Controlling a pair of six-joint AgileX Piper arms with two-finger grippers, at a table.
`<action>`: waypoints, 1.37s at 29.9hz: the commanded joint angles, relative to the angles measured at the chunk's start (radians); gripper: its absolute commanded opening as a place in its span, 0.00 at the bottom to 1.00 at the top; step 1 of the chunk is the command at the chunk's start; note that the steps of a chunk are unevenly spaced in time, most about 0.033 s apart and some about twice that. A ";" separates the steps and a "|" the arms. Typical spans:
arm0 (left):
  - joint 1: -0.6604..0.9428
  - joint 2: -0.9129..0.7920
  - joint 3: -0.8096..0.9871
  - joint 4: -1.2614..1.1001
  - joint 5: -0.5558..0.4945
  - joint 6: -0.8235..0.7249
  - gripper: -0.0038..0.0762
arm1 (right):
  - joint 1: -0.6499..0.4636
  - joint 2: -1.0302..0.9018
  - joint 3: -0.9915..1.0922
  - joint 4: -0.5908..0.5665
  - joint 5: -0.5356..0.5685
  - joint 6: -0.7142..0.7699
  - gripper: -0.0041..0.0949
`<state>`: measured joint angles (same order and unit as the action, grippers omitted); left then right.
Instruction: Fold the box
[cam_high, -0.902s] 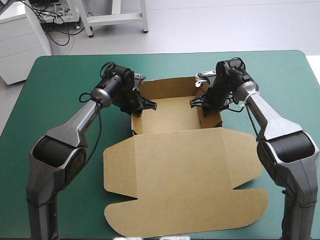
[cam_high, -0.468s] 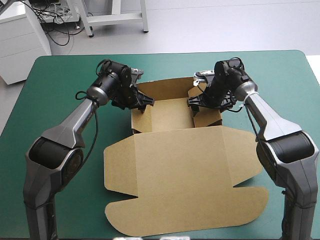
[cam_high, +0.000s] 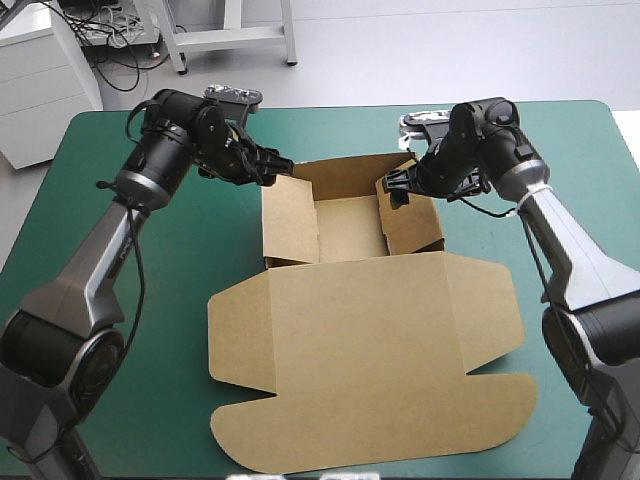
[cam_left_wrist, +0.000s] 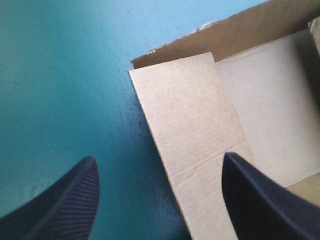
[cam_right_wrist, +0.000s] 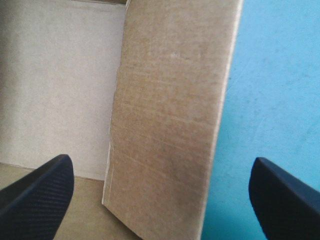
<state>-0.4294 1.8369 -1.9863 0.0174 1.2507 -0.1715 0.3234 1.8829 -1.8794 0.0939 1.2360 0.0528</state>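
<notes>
The brown box (cam_high: 355, 330) lies mid-table as an open tray with its lid (cam_high: 370, 380) flat toward the near edge. The tray's back wall (cam_high: 345, 175) stands raised, and both side walls lean inward. My left gripper (cam_high: 278, 168) hangs open at the tray's far left corner, just outside the left wall (cam_high: 290, 225). In the left wrist view that gripper (cam_left_wrist: 159, 159) straddles the left wall (cam_left_wrist: 195, 135) without touching it. Over the right wall (cam_high: 412, 215) my right gripper (cam_high: 396, 190) is open. The right wrist view has its gripper (cam_right_wrist: 161, 159) spread above that wall (cam_right_wrist: 170, 115), holding nothing.
Bare teal-green cover (cam_high: 130, 260) shows left of the box, with more of it (cam_high: 580, 180) to the right. The table's far edge (cam_high: 330, 108) runs a short way behind the tray.
Both grippers have drawn back out of the tray. The left one moved outward to the far left corner, the right one rose above the right wall. The side walls now lean inward over the tray.
</notes>
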 joint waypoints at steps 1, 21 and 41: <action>-0.003 -0.130 -0.027 -0.006 0.047 0.054 0.57 | -0.002 -0.110 -0.033 -0.048 0.010 -0.007 0.91; -0.003 -0.660 0.462 0.021 0.047 0.303 0.01 | -0.002 -0.125 -0.033 -0.086 0.010 -0.058 0.91; -0.003 -0.997 1.059 0.007 -0.098 0.247 0.01 | -0.002 0.091 -0.033 -0.071 -0.050 -0.084 0.77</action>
<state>-0.4294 0.8792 -0.9193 0.0328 1.2086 0.0899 0.3234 2.0257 -1.8823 0.0146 1.2150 -0.0229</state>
